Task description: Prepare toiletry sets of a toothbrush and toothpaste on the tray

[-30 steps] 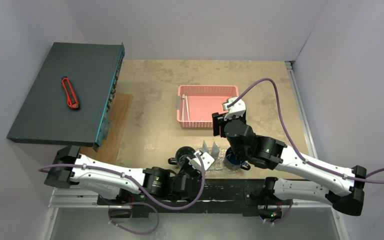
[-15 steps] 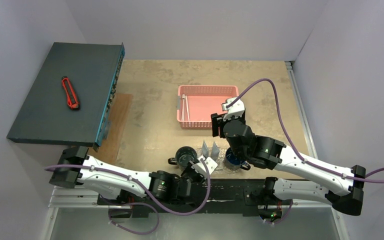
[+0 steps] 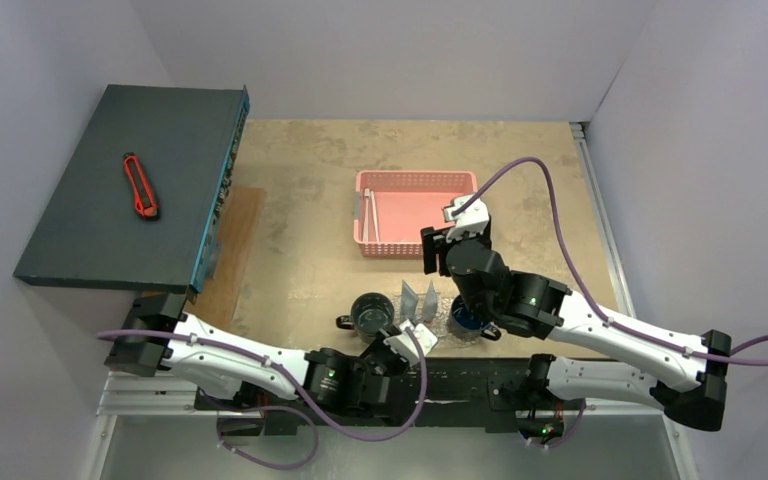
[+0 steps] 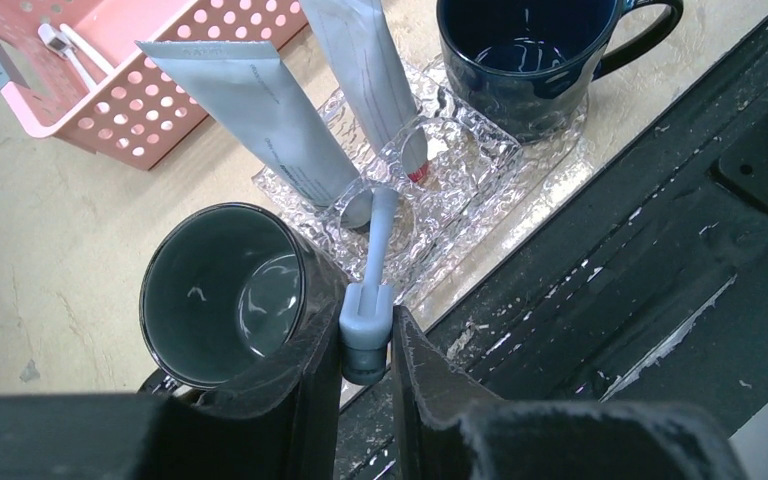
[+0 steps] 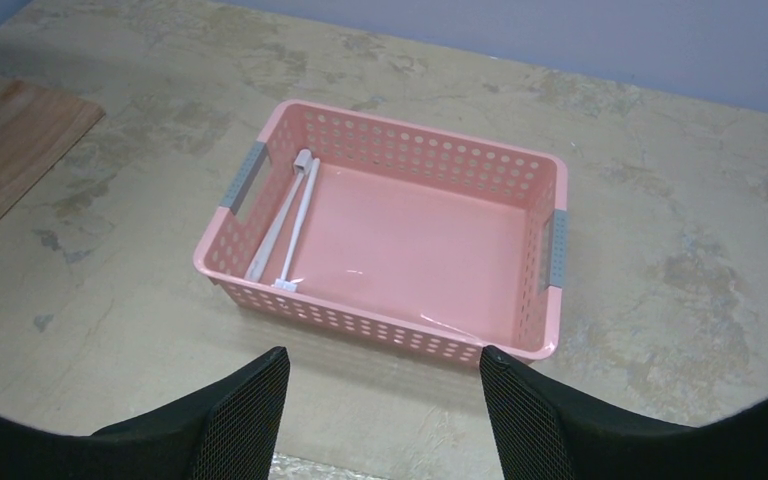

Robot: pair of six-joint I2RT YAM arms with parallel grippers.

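My left gripper (image 4: 365,325) is shut on the end of a pale-blue toothbrush (image 4: 375,240), at the table's near edge. The brush points onto the transparent bumpy tray (image 4: 470,165). The dark green mug (image 4: 225,290) stands just left of my fingers. Two silvery tubes (image 4: 260,115) (image 4: 365,60) stand cap-down on the tray, and the blue mug (image 4: 520,50) stands at its right end. My right gripper (image 5: 382,385) is open and empty, hovering before the pink basket (image 5: 545,300). Two slim pale toothbrushes (image 5: 290,215) lie in it.
A dark box (image 3: 110,190) with a red utility knife (image 3: 140,186) sits raised at the left, with a wooden board (image 3: 240,240) beside it. The black frame rail (image 4: 640,250) runs along the near table edge, right below my left gripper.
My left arm has moved only a little, with the toothbrush still in its jaws. The right arm has barely moved.
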